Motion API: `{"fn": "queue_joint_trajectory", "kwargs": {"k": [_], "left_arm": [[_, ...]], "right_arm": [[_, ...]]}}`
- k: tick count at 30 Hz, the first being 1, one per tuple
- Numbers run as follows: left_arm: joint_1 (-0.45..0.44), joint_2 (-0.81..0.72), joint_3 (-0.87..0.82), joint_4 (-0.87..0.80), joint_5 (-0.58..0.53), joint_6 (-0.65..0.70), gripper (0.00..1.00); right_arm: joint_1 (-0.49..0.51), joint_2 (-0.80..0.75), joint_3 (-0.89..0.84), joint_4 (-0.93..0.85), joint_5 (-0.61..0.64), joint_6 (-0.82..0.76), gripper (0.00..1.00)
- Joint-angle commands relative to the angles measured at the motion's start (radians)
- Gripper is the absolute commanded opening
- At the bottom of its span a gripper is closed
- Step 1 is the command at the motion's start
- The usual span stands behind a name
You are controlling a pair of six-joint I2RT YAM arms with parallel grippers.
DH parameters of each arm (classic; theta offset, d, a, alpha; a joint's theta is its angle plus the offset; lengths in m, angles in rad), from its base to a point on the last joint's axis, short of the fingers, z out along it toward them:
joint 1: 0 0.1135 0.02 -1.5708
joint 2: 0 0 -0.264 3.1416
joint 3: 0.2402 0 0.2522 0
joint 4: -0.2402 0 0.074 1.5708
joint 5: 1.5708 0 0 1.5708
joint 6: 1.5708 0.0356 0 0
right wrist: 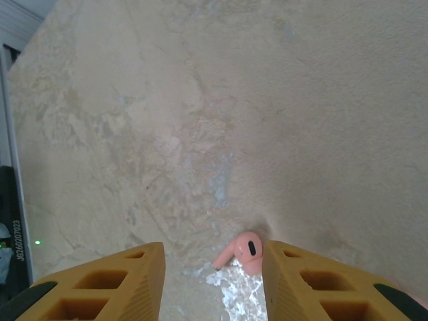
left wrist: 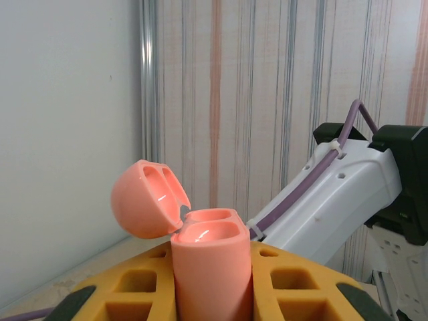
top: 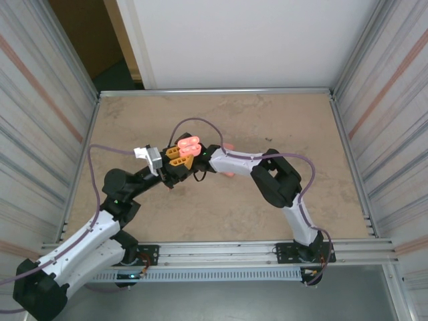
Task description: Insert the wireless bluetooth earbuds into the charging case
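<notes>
The left gripper [left wrist: 212, 304] pinches the case [left wrist: 210, 257] upright, lid [left wrist: 146, 198] swung open, apparently to present its two wells. The right gripper [right wrist: 212, 264], jaws spread, straddles an earbud [right wrist: 244, 251] lying on the table [right wrist: 200, 100] just beside one finger, seemingly poised to pick it up.

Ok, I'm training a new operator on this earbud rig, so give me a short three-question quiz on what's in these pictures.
1. What lies on the table between the right hand's fingers?
2. True or false: the charging case's lid stands open.
3. The left hand is: A hanging open; B shut on the case; C shut on nothing.
Key: 1 an earbud, salmon-pink; 2 true; 3 B.
</notes>
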Motion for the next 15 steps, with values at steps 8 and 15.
{"fn": "queue_joint_trajectory", "kwargs": {"k": [8,15], "left_arm": [[-0.008,-0.001,0.001,0.048,0.02,-0.011,0.0],[-0.007,-0.003,0.001,0.048,0.023,-0.013,0.0]], "right_arm": [[0.037,0.136,0.172,-0.136,0.036,-0.053,0.4],[0.045,0.19,0.228,-0.183,0.047,-0.053,0.4]]}}
